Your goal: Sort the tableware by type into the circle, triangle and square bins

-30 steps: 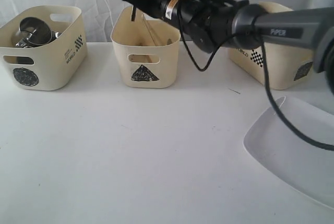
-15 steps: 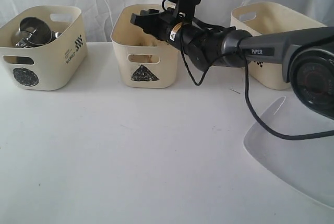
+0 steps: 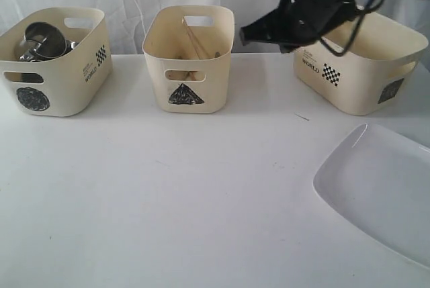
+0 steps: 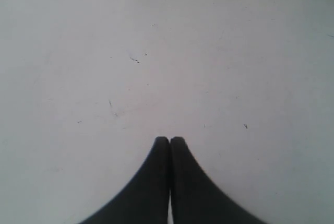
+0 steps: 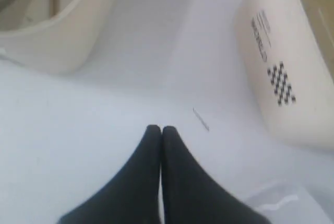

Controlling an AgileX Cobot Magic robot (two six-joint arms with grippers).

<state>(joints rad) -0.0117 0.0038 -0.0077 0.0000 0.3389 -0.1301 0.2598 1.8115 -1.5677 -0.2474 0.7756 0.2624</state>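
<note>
Your white table [image 3: 168, 201] lies open across the middle. The right arm [image 3: 302, 13] hangs blurred at upper right, between the triangle bin [image 3: 188, 66] and the square bin [image 3: 363, 73], its right gripper [image 5: 160, 129] clenched on nothing. The left gripper [image 4: 169, 139] is clenched too, over bare table. The plate [image 3: 383, 187] sits lower right, cut by the frame edge; steel mugs [image 3: 44, 39] sit in the circle bin [image 3: 57, 80].

White table [image 3: 168, 201] with a back row of cream bins: circle bin [image 3: 70, 76] left, triangle bin [image 3: 205, 73] middle, square bin [image 3: 356, 83] right, plus large white plate [image 3: 383, 187] front right.
</note>
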